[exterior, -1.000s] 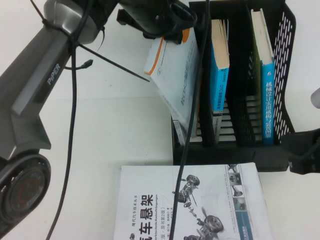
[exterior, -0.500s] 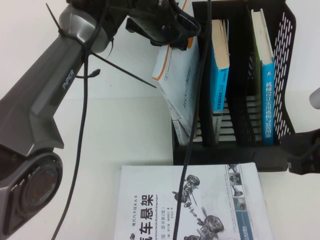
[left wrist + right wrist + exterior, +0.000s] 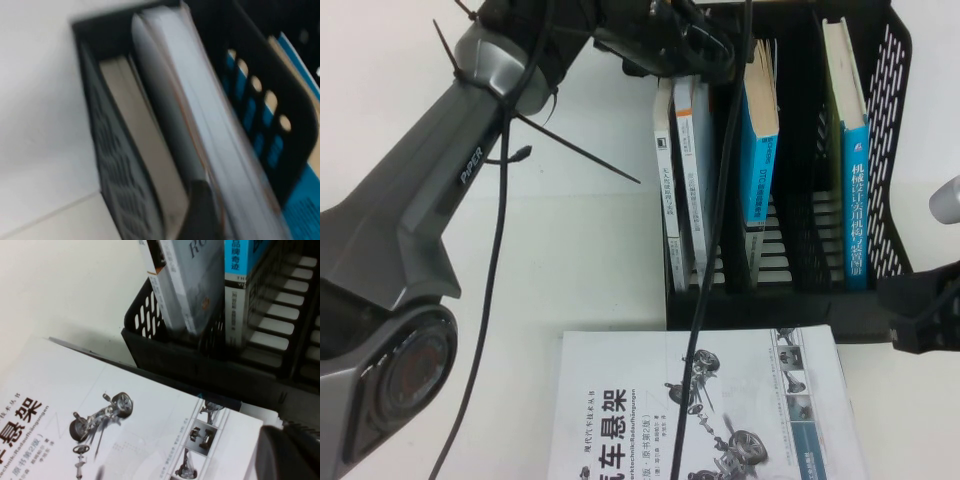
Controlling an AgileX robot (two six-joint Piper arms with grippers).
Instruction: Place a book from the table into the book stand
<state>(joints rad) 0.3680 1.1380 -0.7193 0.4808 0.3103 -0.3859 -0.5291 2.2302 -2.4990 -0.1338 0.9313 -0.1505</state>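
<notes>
Your left hand point(image 3: 695, 45) sits at the far end of the book stand point(image 3: 885, 150), above its leftmost compartment; whether its fingers are spread or pressed together cannot be told from here. Below it, the grey-white book point(image 3: 695, 150) stands upright in that leftmost compartment, just beside a thinner white book point(image 3: 667, 170) against the outer wall. One slot to the right you have a blue-spined book point(image 3: 758, 130) leaning slightly, and in the rightmost compartment a green-and-blue book point(image 3: 850, 150) standing against the mesh wall. On the white counter point(image 3: 570, 250), in front of the stand, a large white book point(image 3: 720, 400) with a car-suspension picture lies flat, touching the stand's front edge. Your right hand point(image 3: 925, 310) rests low by the stand's near right corner; you cannot tell how its fingers stand.
</notes>
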